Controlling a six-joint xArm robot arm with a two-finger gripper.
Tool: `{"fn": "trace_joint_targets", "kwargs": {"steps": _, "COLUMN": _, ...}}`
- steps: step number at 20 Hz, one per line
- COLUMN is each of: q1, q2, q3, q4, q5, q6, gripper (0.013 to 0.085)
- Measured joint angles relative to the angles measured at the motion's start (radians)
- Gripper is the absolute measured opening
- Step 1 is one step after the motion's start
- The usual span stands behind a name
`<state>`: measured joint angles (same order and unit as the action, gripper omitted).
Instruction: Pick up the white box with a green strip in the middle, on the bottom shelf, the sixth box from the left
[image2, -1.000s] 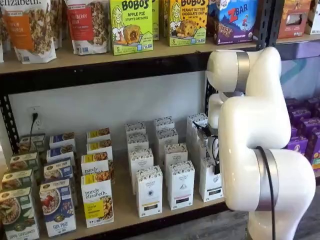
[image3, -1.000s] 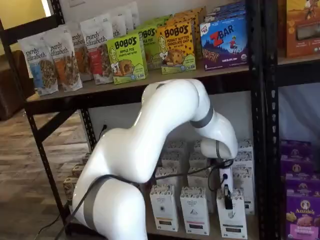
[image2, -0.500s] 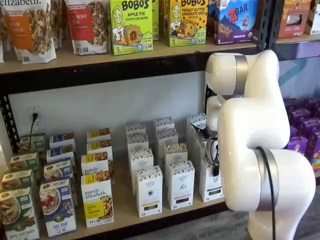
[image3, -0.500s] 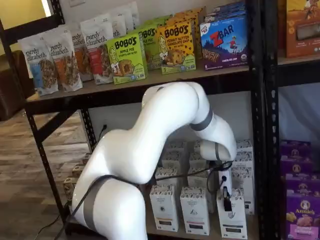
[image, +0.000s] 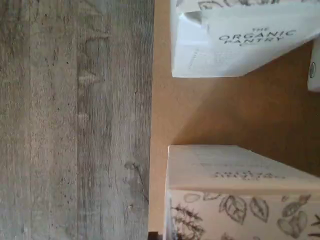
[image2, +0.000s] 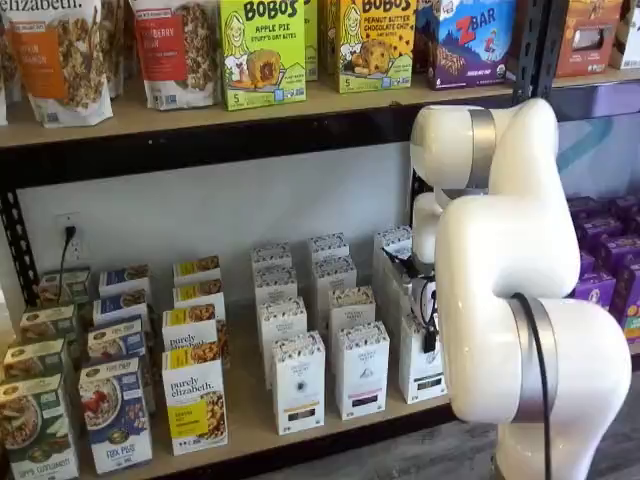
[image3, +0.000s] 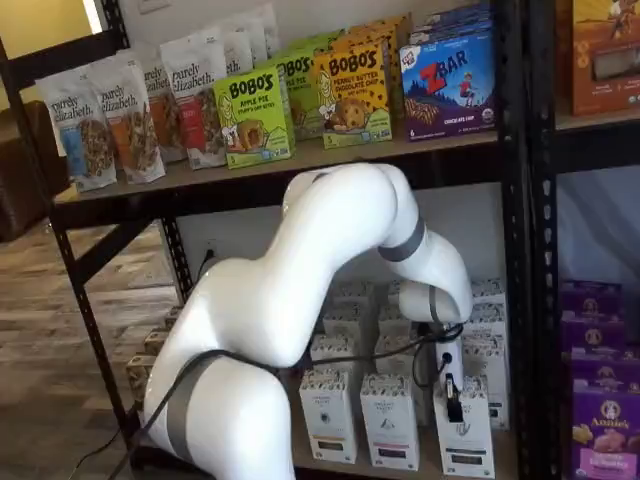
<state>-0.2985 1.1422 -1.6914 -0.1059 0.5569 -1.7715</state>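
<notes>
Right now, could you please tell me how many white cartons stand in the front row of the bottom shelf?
3: the left carton, the middle carton, and the white box at the right, partly behind the arm, which may hide more.

Stocked rack, upper board and lower-left rows

On the upper shelf (image2: 250, 108) stand Purely Elizabeth granola bags (image2: 60, 55), a green Bobo's Apple Pie box (image2: 262, 50), an orange Bobo's Peanut Butter Chocolate Chip box (image2: 375, 42) and a blue Z Bar box (image2: 470, 40). Lower left, Purely Elizabeth cartons (image2: 195, 400) stand in a row just beside blue Fox Post boxes (image2: 115, 415). A black plug sits in the wall outlet (image2: 69, 235). Purple Annie's boxes (image3: 605, 425) fill the neighbouring rack. Grey wood-grain floor (image: 75, 120) shows in the wrist view.
</notes>
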Motion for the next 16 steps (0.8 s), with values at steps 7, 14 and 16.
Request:
{"fn": "trace_joint_targets", "kwargs": {"steps": 7, "q1": 0.002, "q2": -0.009, "q3": 0.010, "q4": 0.006, "q5": 0.008, "q6": -0.004, "gripper": 0.0530}}
{"fn": "trace_joint_targets", "kwargs": {"steps": 14, "q1": 0.001, "q2": -0.032, "q3": 0.049, "q4": 0.012, "q5": -0.022, "q6": -0.009, "gripper": 0.0450}}
{"fn": "trace_joint_targets", "kwargs": {"steps": 16, "q1": 0.001, "q2": -0.043, "q3": 0.070, "q4": -0.002, "q5": -0.038, "q6": 0.003, "gripper": 0.0450}}
